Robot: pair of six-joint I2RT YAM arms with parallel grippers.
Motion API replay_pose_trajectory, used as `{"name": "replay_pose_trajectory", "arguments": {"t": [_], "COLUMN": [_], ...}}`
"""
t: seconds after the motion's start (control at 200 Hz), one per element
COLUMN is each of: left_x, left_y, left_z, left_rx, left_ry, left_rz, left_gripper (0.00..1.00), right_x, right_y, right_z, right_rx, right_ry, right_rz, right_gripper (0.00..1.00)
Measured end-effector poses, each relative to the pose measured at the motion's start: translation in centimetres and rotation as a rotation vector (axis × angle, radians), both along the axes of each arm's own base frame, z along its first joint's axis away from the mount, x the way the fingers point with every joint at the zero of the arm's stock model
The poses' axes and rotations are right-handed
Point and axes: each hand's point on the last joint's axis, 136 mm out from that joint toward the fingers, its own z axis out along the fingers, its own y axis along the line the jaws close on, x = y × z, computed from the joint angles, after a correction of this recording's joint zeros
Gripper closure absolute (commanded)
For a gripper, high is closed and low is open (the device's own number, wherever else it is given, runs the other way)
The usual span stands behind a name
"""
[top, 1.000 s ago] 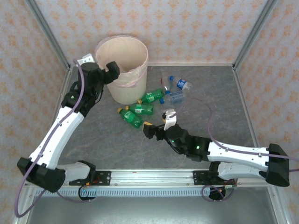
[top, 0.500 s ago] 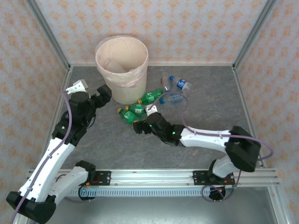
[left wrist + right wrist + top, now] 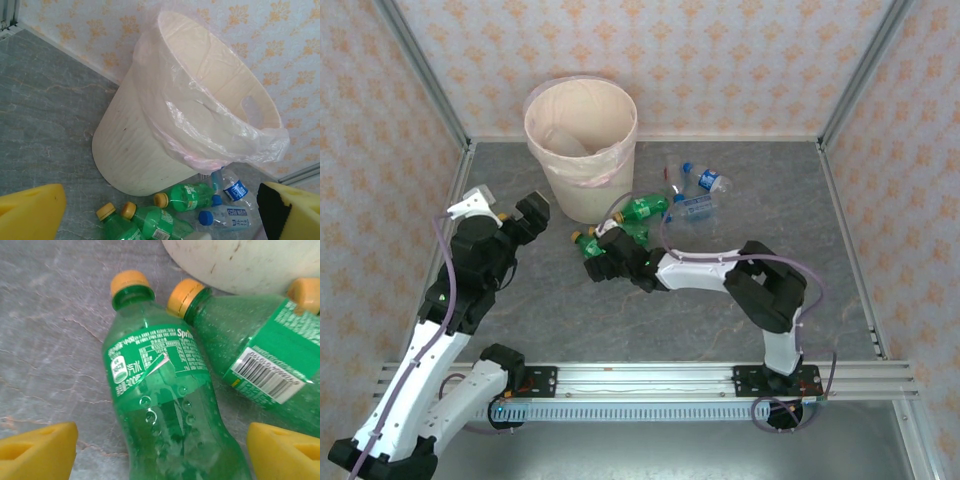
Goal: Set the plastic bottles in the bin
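Top external: bin [image 3: 582, 196] lined, contents unclear; left pincer [image 3: 160, 210] wide; right pincer [image 3: 161, 450] wide astride green bottle [image 3: 159, 390].

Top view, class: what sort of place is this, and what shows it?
Probably a robot test booth: two arms bolted to a rail, wallpapered panels in metal framing, bottles beside a bin on a grey table.

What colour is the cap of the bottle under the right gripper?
Yellow cap, best in the right wrist view.

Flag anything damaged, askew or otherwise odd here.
The label on the left green bottle in the right wrist view is torn, a small flap lifting. The liner sags loosely over one side of the bin. Nothing else stands out.
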Motion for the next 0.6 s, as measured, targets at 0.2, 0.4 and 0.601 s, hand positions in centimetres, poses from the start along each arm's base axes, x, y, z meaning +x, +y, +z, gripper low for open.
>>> {"name": "replay_pose_trajectory", "arguments": {"t": [0.2,0.4,0.601], "left_x": [-0.3,-0.4,-0.4], "left_y": [0.1,0.2,0.2], "left_z": [-0.3,-0.6,-0.8], "left_rx": [0.003,0.006,0.008], "left_ry": [0.006,0.015,0.022], "left_rz": [0.002,0.002,0.004], "left_gripper": [0.01,0.01,0.01], "right_x": [0.0,0.0,-0.1], "right_y": [-0.1,-0.2,-0.2], "right_z": [-2.7,-3.6,-3.6], "right_rx": [-0.078,-0.113,-0.130], "right_ry": [0.028,0.030,0.011], "right_rz": [0.018,0.028,0.028], "right_gripper": [0.18,0.31,0.38]}}
